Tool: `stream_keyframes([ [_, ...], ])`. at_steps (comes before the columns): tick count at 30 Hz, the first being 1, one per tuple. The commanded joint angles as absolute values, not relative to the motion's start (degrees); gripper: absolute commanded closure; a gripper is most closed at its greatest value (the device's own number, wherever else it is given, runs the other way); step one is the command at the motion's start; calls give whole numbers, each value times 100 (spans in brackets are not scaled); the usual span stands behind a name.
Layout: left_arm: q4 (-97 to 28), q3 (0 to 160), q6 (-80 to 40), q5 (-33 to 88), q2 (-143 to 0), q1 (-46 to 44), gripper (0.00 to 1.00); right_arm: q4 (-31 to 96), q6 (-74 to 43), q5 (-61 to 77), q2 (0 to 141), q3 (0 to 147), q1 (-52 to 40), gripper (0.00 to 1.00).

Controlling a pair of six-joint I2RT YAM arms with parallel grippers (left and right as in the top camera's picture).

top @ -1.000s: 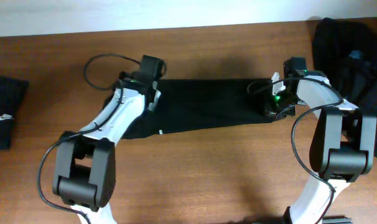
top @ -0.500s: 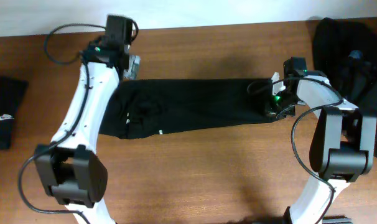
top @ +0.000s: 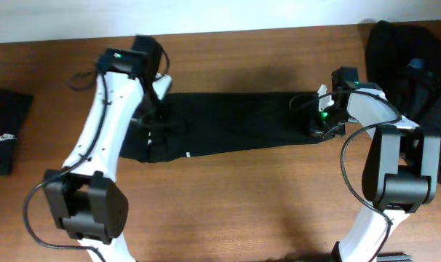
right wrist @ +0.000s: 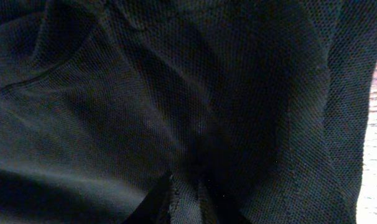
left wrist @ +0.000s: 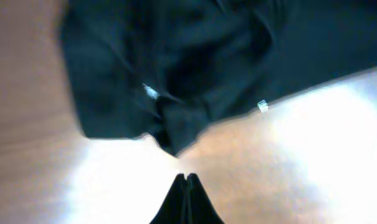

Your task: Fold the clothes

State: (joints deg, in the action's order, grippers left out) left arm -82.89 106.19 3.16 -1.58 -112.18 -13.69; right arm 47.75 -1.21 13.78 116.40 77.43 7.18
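Observation:
One of the clothes, a black garment (top: 235,124), lies folded into a long strip across the middle of the table. Its crumpled left end (left wrist: 145,74) carries a small white tag (left wrist: 262,106) on the near edge. My left gripper (top: 153,102) hangs above that left end, shut with nothing in it; in the left wrist view its closed tips (left wrist: 187,178) show over bare wood. My right gripper (top: 319,120) sits low on the garment's right end, and a ridge of black fabric (right wrist: 195,112) runs between its fingertips (right wrist: 185,180).
A loose heap of black clothes (top: 410,65) lies at the back right corner. A folded black garment with a small white logo (top: 2,135) rests at the left edge. Bare wooden table (top: 242,204) lies in front of the strip.
My left gripper has let go of the garment's left end, risen towards the back left, shut, and come back over that end. The left end lies where it was. The right arm has not moved.

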Motion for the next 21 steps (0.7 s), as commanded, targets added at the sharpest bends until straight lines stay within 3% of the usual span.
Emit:
stream_keyframes([
  [1, -8313, 10180, 261, 191, -11262, -1649, 99, 4757, -86, 985, 11878, 7520, 714, 80],
  [11, -7242, 8689, 259, -130, -11262, -1859, 99, 4759, -86, 985, 11878, 7520, 714, 80],
  [21, -6278, 8313, 259, -801, -11262, -1855, 99, 4779, -86, 982, 11878, 7520, 714, 80],
])
